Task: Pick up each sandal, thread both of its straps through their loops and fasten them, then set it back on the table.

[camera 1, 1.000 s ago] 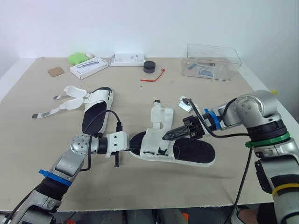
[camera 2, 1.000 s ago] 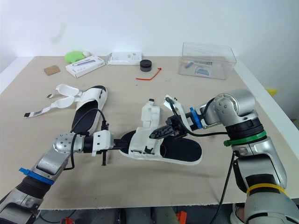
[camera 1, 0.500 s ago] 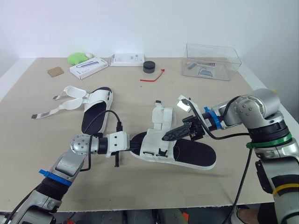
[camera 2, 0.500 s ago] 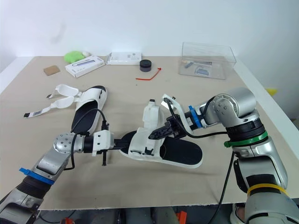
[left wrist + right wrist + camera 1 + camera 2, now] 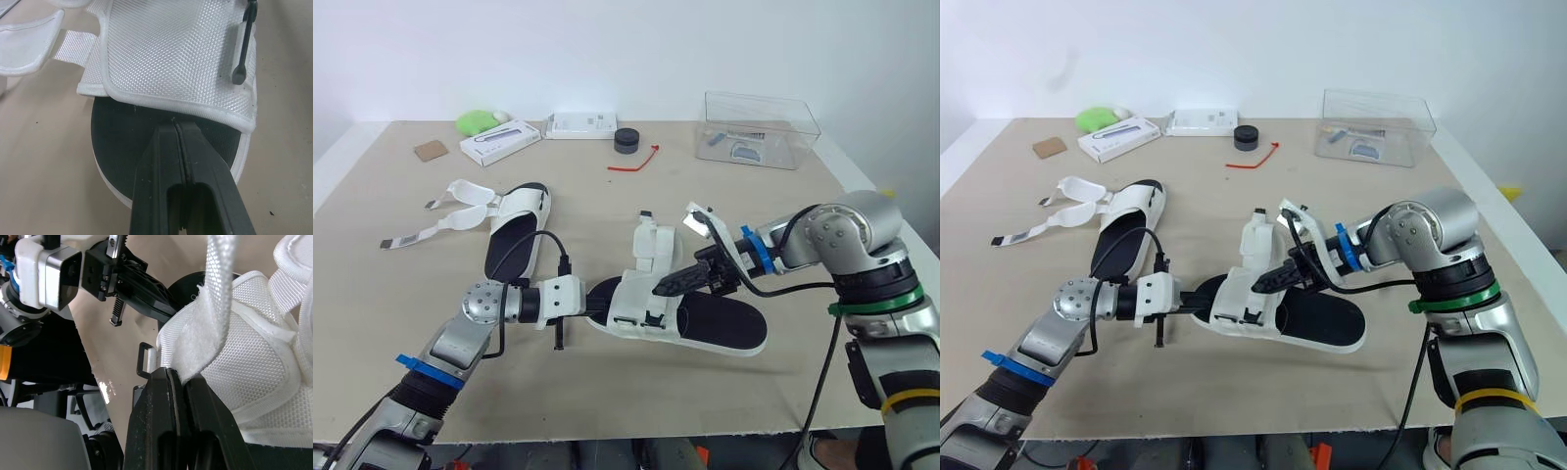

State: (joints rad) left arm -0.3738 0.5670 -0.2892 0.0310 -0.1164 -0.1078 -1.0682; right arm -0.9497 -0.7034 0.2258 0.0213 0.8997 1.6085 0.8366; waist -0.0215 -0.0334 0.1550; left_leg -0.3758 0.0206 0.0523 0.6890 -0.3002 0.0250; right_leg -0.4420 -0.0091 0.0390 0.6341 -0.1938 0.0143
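Observation:
A sandal with a black sole and white mesh upper lies at the table's middle. My left gripper is shut on the near-left end of its black sole, as the left wrist view shows. My right gripper reaches in from the right and is shut on a white strap over the upper, next to a black loop. The white camera mount sticks up beside my right wrist. A second sandal lies to the left with its two straps unfastened and spread out.
Along the far edge stand a clear plastic box, a black round puck, a red cord, two white boxes, a green object and a cardboard piece.
My right wrist has shifted only slightly with the strap still held. The sandal and my left gripper have stayed where they were.

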